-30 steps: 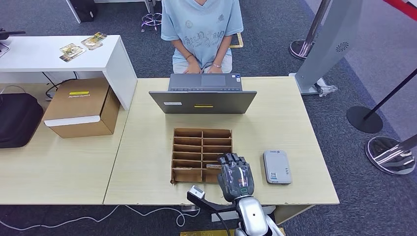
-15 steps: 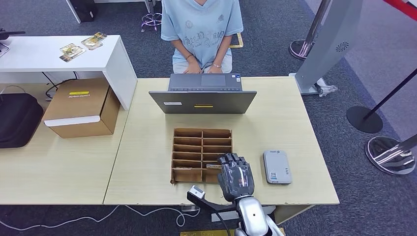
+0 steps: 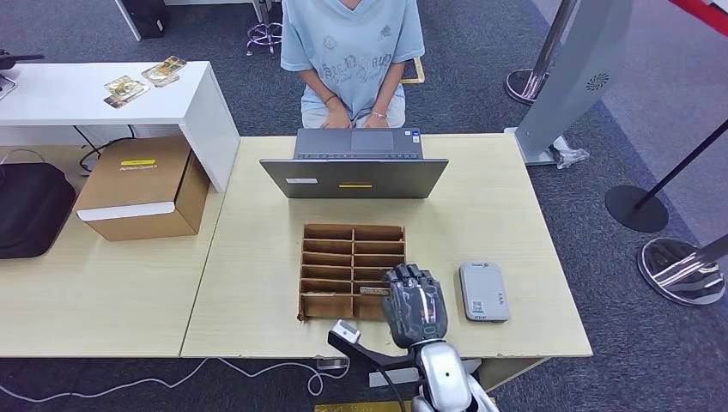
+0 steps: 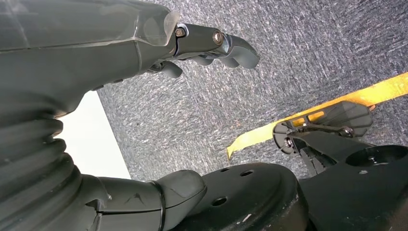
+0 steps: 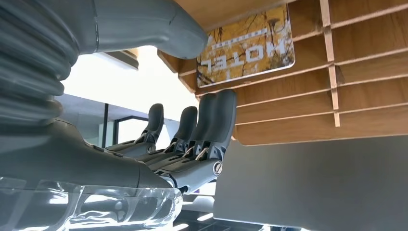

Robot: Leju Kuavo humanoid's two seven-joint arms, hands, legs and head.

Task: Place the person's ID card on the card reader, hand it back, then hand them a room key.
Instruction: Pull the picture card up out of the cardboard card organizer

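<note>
My right hand (image 3: 415,305) hovers over the near right corner of the wooden slotted card box (image 3: 343,257). A room key card (image 5: 246,45) printed with the word HOTEL lies in a slot there; its pale edge (image 3: 371,291) juts out beside my fingers. In the right wrist view my thumb (image 5: 159,24) and fingers (image 5: 211,120) sit on either side of the card's corner with a gap between them, gripping nothing. The grey card reader (image 3: 483,292) lies just right of the hand. My left hand (image 4: 144,43) hangs over carpet, fingers apart and empty.
A person in a light blue shirt (image 3: 353,51) sits behind an open laptop (image 3: 354,176) at the table's far edge. A cardboard box (image 3: 142,187) and black bag (image 3: 30,206) stand on the left table. Cards (image 3: 144,79) lie on the white desk.
My right hand has barely moved over the box's corner. The key card stays in its slot.
</note>
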